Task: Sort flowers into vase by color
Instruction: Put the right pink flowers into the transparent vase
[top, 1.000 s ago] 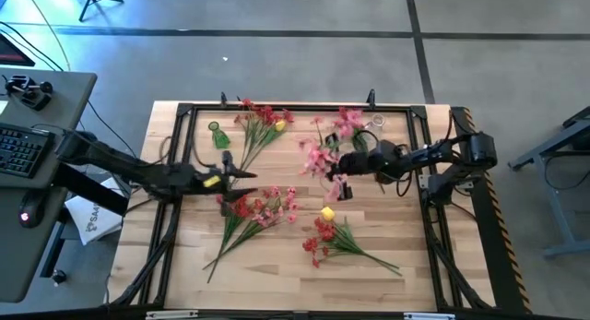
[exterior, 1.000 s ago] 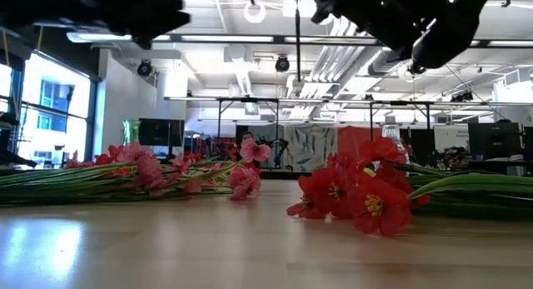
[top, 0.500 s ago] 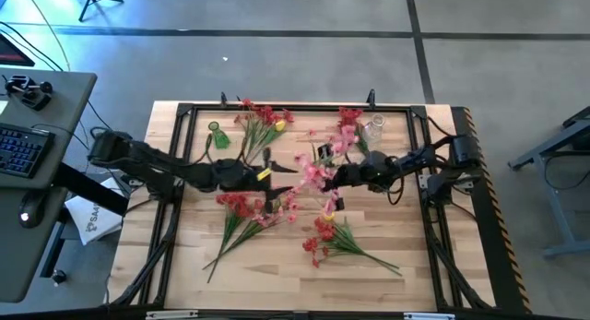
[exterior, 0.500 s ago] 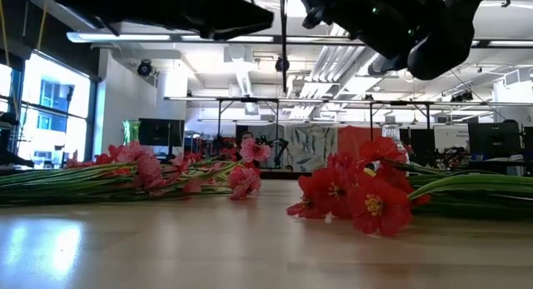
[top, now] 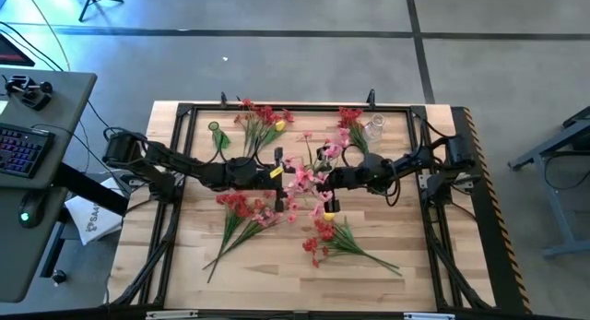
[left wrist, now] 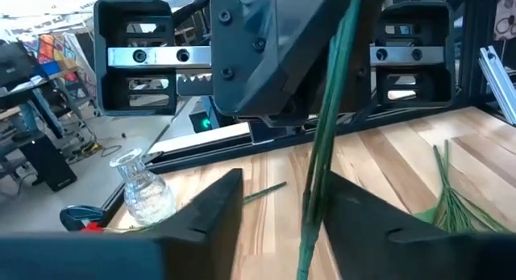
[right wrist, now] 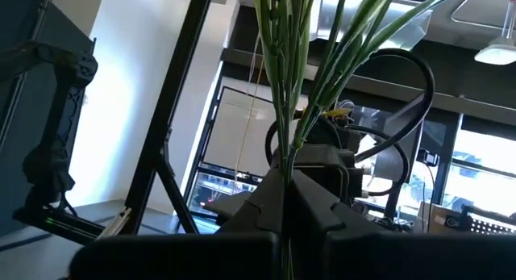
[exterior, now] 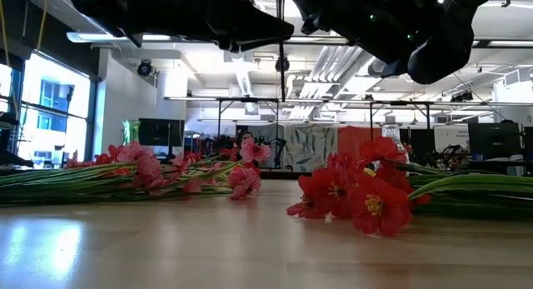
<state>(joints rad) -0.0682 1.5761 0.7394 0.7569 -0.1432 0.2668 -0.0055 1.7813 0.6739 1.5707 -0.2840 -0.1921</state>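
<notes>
Meeting mid-bench: right tool (top: 324, 180) clenching pink artificial spray (top: 302, 175) | left tool (top: 280, 172) parted around its stems | clear glass vase (top: 372, 129) empty | red sprays (top: 241, 212) lying unsorted

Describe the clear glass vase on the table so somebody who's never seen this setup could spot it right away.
Start at the wooden table and go to its far edge on the right arm's side. The clear glass vase stands just inside the black frame, beside a spray of red flowers. Unlike the green vase opposite, it is colourless and see-through.
</notes>
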